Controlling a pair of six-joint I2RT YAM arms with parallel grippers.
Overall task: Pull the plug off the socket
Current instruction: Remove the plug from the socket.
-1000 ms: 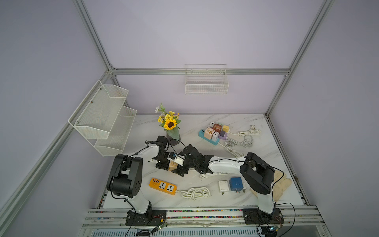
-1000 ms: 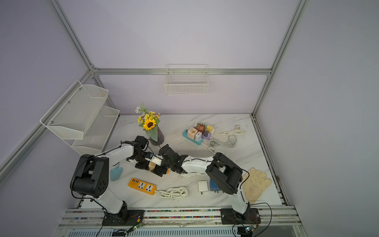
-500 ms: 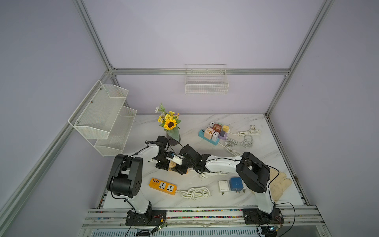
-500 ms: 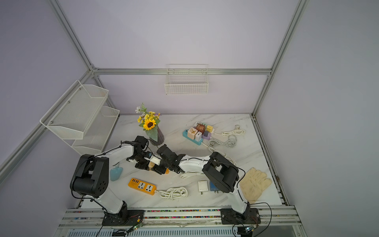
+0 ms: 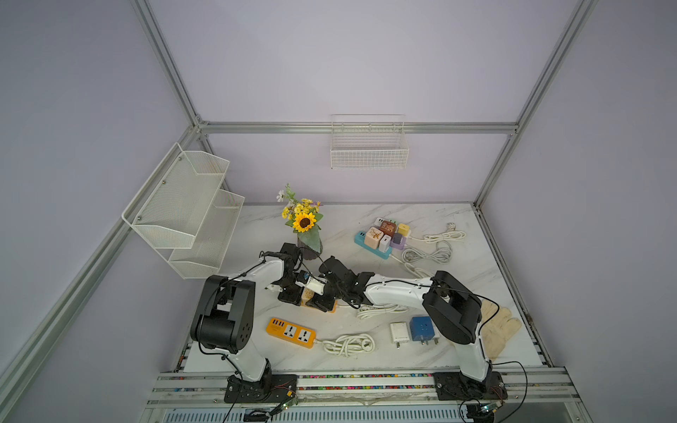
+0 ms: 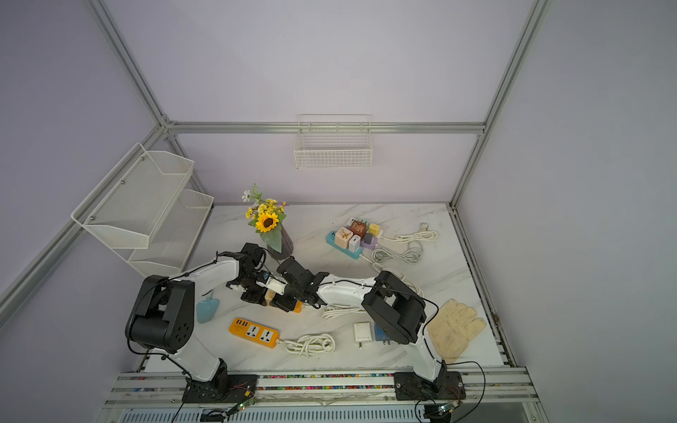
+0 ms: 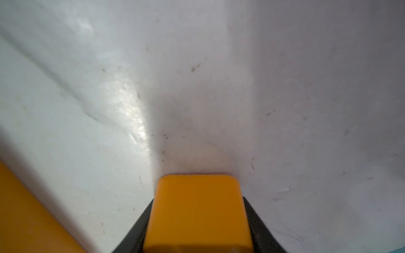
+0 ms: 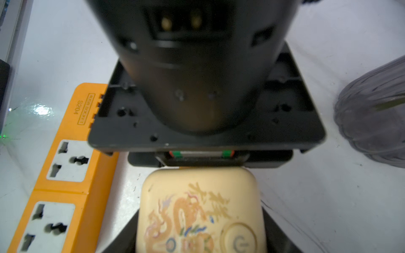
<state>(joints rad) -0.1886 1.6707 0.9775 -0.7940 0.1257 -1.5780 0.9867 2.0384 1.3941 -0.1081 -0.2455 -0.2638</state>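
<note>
I see both arms meeting low at the middle of the worktop (image 5: 348, 216), just in front of the flower vase (image 5: 309, 245).

The left gripper (image 5: 291, 296) has its jaws closed on one end of the orange socket strip (image 7: 197, 214). In the left wrist view that squared end fills the space between the two black fingers (image 7: 135, 236). The strip lies flat. Its long axis runs across the worktop from the left arm's side toward the right arm's, with the right-hand end slanted a little toward the front edge.

The cream plug (image 8: 200, 197) sits on top of this strip, between the two grippers. Its dragon-printed face and round power button are turned straight up. Its face is close to square, so I read no long axis on it.

The right gripper (image 5: 322, 303) reaches in from the right arm's side, jaws closed on the plug's two opposite sides, and I see its fingers (image 8: 278, 236) lying against them. A thin line of orange shows at the plug's far edge, hard up against the left gripper. I cannot tell whether the pins are seated in the socket.

A second orange strip (image 5: 291, 331) lies loose nearer the front edge, roughly parallel to the held one, with its white cord (image 5: 348, 344) coiled at its right end.
</note>
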